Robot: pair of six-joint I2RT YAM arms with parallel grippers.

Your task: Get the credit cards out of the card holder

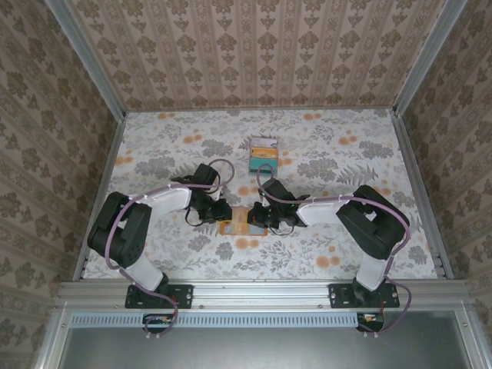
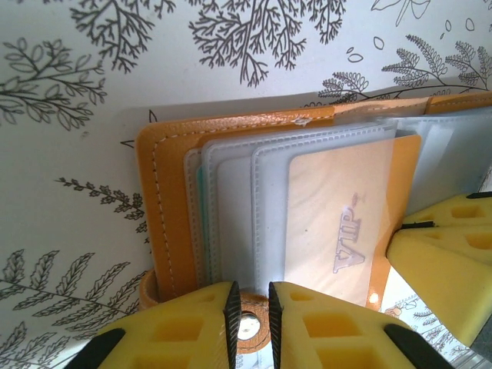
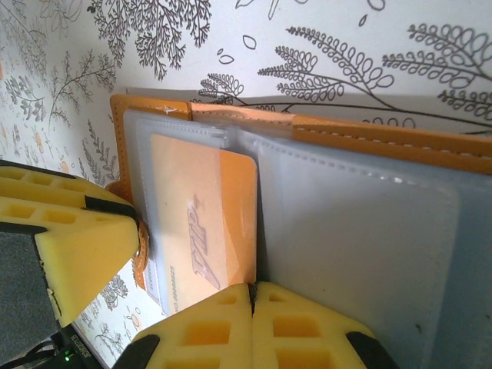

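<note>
The orange card holder (image 1: 240, 224) lies open on the table between both grippers, its clear sleeves (image 2: 231, 207) facing up. An orange credit card (image 2: 338, 215) marked VIP sticks partway out of a sleeve. My right gripper (image 3: 252, 288) is shut, and the bare edge of that card (image 3: 240, 223) runs into its closed tips. My left gripper (image 2: 254, 307) rests at the holder's (image 2: 165, 207) near edge. Its jaws stand a narrow gap apart over the snap tab (image 2: 250, 327). A teal card edge (image 2: 201, 223) peeks from a sleeve behind. Credit cards (image 1: 263, 154), whitish, orange and teal, lie in a clear tray at the back.
The floral table cover (image 1: 346, 161) spreads to patterned walls (image 1: 254, 54) on three sides. A metal rail (image 1: 261, 292) runs along the near edge. Both arms bend inward and almost meet over the holder.
</note>
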